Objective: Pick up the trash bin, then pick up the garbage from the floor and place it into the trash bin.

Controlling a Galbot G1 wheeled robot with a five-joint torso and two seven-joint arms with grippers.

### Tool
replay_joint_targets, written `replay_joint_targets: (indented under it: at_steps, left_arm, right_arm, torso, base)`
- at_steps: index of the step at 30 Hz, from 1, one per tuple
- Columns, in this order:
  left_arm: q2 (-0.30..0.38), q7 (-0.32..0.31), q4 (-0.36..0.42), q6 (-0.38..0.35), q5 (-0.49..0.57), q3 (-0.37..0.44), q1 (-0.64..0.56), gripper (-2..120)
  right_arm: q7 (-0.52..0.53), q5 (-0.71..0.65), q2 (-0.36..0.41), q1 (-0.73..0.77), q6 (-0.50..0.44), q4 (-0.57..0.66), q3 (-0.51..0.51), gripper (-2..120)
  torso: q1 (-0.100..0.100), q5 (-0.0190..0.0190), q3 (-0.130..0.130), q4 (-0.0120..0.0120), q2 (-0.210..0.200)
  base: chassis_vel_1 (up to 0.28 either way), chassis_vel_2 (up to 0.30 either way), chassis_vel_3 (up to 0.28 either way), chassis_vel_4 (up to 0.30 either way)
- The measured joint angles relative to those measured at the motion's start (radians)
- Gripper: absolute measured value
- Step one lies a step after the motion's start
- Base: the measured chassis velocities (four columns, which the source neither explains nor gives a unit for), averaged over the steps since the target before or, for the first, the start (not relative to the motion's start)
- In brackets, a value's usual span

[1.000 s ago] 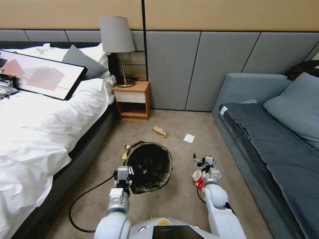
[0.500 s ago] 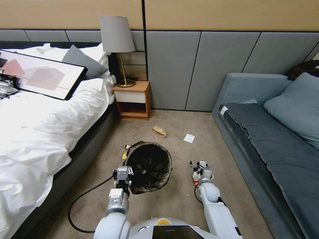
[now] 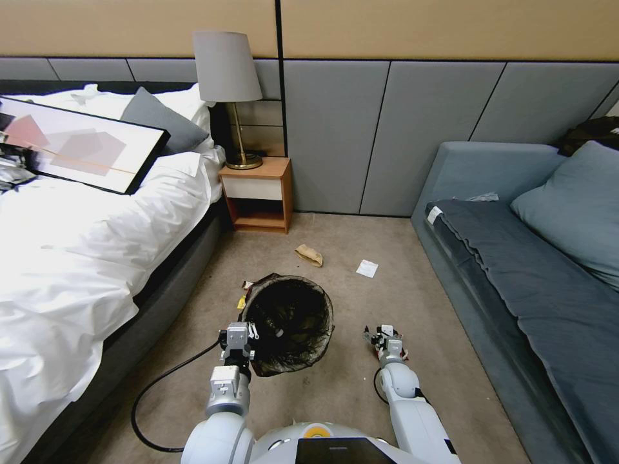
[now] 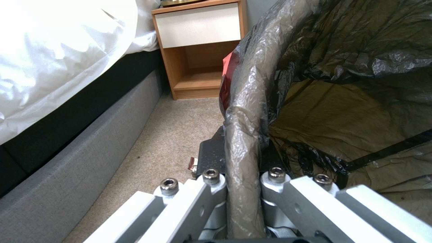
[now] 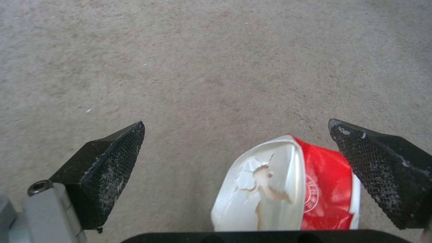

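1. Bedding hangs over the bed (image 3: pixel 77 258) on the far left, with the nightstand (image 3: pixel 258 196) and lamp (image 3: pixel 227 84) at its far end; none of it touches the task's things.
2. The left gripper (image 3: pixel 237 338) is clenched on the left rim of the trash bin (image 3: pixel 290 322), the liner-covered edge pinched between its metal fingers (image 4: pixel 211 189) in the left wrist view. The bin sits tilted in that hold, so a slack pinch on slippery plastic could let it sag or twist away.
3. Small wrappers (image 3: pixel 245 293) lie on the carpet (image 3: pixel 335 399) just behind the bin's left side, partly hidden by it.
4. A brown paper bag (image 3: pixel 309 255) and a white paper slip (image 3: pixel 367 268) lie farther off, well apart from both arms.
5. The right gripper (image 3: pixel 383 338) is low over the carpet, its jaws spread wide. A red-and-white paper cup (image 5: pixel 292 189) lies between the pads (image 5: pixel 108 168), much nearer the right one.
6. Closing off-centre like this risks catching only the cup's edge, or pushing it flat against the carpet so it slides out.
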State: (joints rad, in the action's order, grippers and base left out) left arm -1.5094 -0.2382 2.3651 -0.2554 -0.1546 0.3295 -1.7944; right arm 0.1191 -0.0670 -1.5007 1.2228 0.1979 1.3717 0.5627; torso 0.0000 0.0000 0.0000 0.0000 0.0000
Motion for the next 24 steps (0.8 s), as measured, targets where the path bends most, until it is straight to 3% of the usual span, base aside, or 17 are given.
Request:
replay_joint_targets:
  at_steps: [24]
  left_arm:
    - [0.002,0.000,0.005,0.001,-0.009,0.001,-0.006,1]
  right_arm:
    - [-0.011,-0.004,0.006,-0.089,-0.044,-0.214,0.051,100]
  torso:
    - [0.000,0.0000,0.000,0.0000,0.000]
  base:
    - [0.000,0.000,0.000,0.000]
